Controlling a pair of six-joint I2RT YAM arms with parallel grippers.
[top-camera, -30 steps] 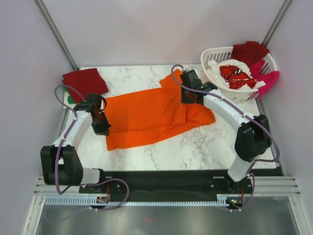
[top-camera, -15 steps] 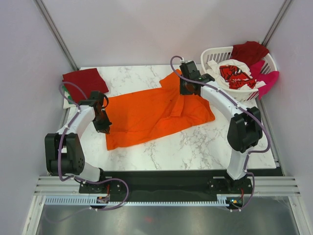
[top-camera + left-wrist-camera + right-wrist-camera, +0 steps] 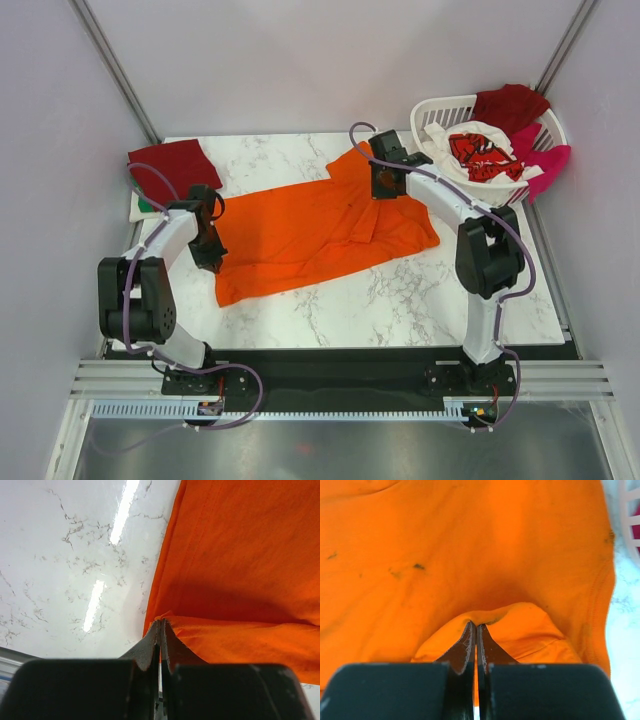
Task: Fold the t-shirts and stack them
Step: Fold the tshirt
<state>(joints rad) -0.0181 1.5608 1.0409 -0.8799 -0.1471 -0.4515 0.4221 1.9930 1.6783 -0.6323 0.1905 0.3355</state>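
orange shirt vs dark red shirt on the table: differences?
The orange t-shirt lies spread across the table; the dark red t-shirt sits folded at its far left corner. The left tool and right tool each pinch the orange one; neither touches the dark red one. Both are plain cloth.

T-shirts (image 3: 310,235) perhaps six; basket (image 3: 436,106) one; arms (image 3: 165,250) two.

right gripper (image 3: 475,628) pinched tight on a raised fold of orange t-shirt (image 3: 445,545) — cloth fills the view.
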